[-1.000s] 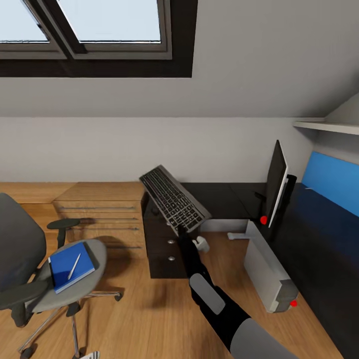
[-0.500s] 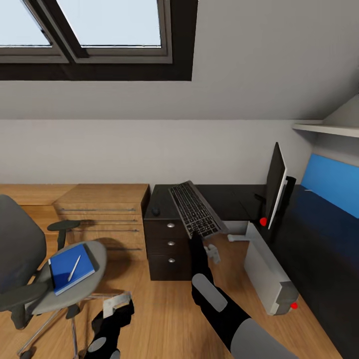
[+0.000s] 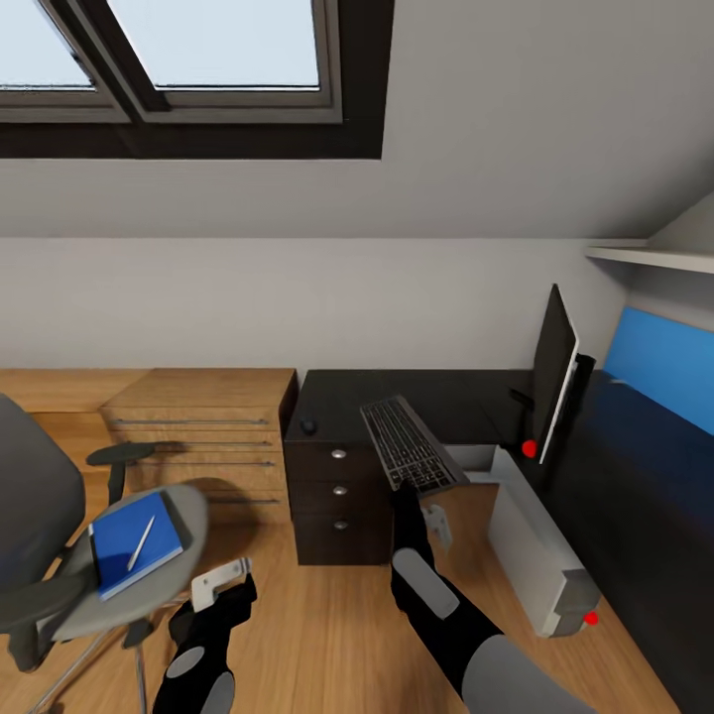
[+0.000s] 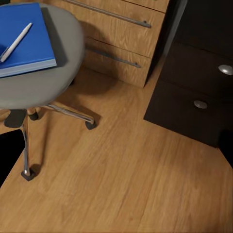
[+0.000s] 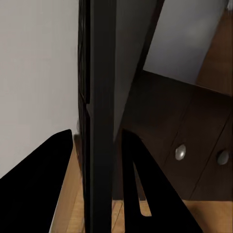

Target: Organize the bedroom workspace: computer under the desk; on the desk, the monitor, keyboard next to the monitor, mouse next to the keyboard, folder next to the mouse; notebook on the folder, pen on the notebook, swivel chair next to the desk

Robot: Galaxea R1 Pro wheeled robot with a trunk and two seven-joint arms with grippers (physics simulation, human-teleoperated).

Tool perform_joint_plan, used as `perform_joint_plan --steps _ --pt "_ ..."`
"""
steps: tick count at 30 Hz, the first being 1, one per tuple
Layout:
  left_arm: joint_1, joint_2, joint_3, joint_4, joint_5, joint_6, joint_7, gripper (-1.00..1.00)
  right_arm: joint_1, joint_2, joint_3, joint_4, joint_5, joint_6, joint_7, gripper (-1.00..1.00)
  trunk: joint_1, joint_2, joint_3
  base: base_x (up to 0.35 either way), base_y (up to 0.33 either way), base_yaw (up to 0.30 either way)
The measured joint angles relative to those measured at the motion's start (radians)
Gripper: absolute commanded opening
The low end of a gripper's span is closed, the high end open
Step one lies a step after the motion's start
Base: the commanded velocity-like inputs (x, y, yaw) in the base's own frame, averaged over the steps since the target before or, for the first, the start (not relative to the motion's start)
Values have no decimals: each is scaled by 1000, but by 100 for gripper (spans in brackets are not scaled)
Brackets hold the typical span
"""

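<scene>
I'm holding the keyboard (image 3: pixel 411 443) clamped by its near edge in the right gripper (image 3: pixel 415 499), tilted, its far end over the black desk (image 3: pixel 466 397) a little way from the monitor (image 3: pixel 551 370). The grip is only on the rim, so I'm thinking it could pivot or slip as I'm setting it down, or its far end could catch the desk edge. The left gripper (image 3: pixel 220 585) is hanging low over the floor near the swivel chair (image 3: pixel 59 555), carrying nothing, though I cannot tell how its fingers stand.
</scene>
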Motion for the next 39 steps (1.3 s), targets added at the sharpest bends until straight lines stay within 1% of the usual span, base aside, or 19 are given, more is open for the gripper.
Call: perform_joint_plan --steps 7,15,20,22,27,39 --pt "0 -2 -2 15 -1 -2 0 100 0 0 -11 2 -3 1 -7 -100 0 0 0 325 21 0" --pt "0 -4 -6 15 -2 -2 0 100 0 0 -7 -2 -5 2 -4 -100 0 0 0 310 178 0" --pt "0 -5 -38 15 -2 -2 0 100 0 0 -4 -2 -6 2 -3 -100 0 0 0 295 226 0" --pt "0 -5 -43 15 -1 -2 0 100 0 0 -4 -2 -6 2 -3 -100 0 0 0 280 179 0" --pt "0 -4 -48 18 0 -2 0 100 0 0 -4 -3 0 2 -2 -100 0 0 0 106 54 0" --pt "0 -4 -48 26 1 -1 0 100 0 0 -4 -17 1 1 5 -100 1 0 0 8 4 0"
